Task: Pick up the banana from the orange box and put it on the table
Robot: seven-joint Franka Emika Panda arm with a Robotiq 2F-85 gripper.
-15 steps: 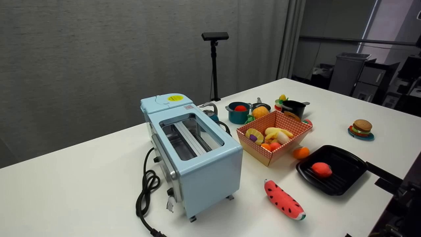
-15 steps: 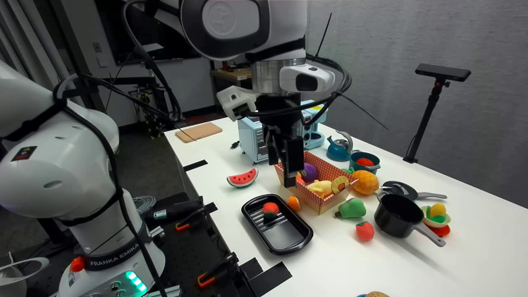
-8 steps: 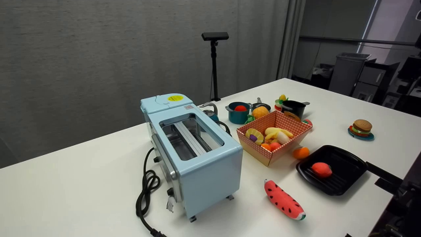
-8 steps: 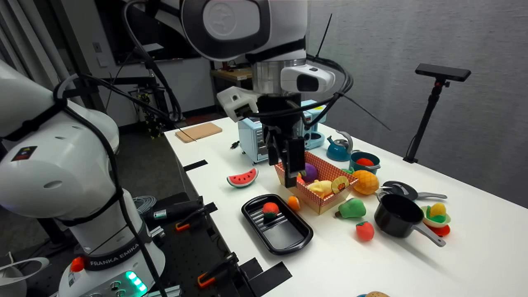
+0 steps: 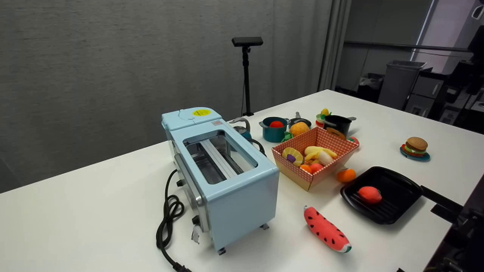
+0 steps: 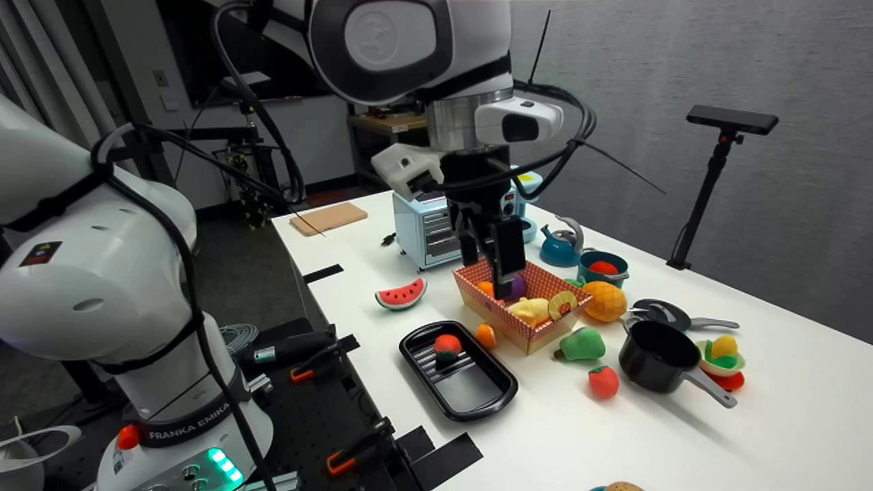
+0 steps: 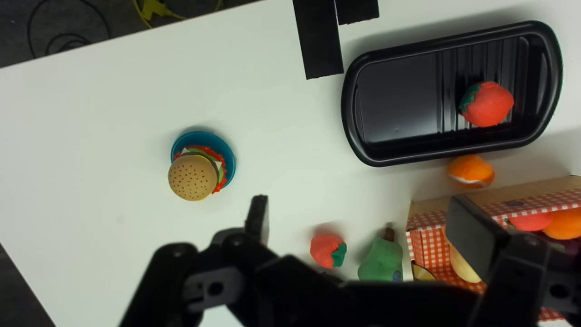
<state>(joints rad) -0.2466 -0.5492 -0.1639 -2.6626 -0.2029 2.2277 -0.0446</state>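
Wrist view: gripper (image 7: 361,215) spread wide, nothing pinched; one finger (image 7: 474,236) blocks part of the gingham basket (image 7: 426,250) (our orange box). Peeled toy banana (image 5: 324,155) is inside that basket, unpicked, among other toy food (image 5: 292,155). In an exterior view the gripper (image 6: 487,276) overlaps the basket's toaster-side rim; height above it unclear, no contact that I can make out. My read: held high and wide to clear the rim and straddle the fruit. Basket corrals everything, so neighbours probably prop the banana and could get dragged along. Black baking tray (image 7: 399,100) with a strawberry (image 7: 490,104) sits near, tangerine (image 7: 472,171) between tray and basket: likely bystanders, bumpable. Table (image 7: 272,91) between hamburger (image 7: 193,177) and basket looks a sensible set-down. Banana long axis: roughly across the basket's width, along the end wall nearest the green pear (image 7: 381,261); pale peeled tip points at the wall facing the tray, yellow peel trails the other way. In the wrist view the closing line crosses that axis, good for a mid-body pinch, but gripper likely must shift basket-ward and drop first.
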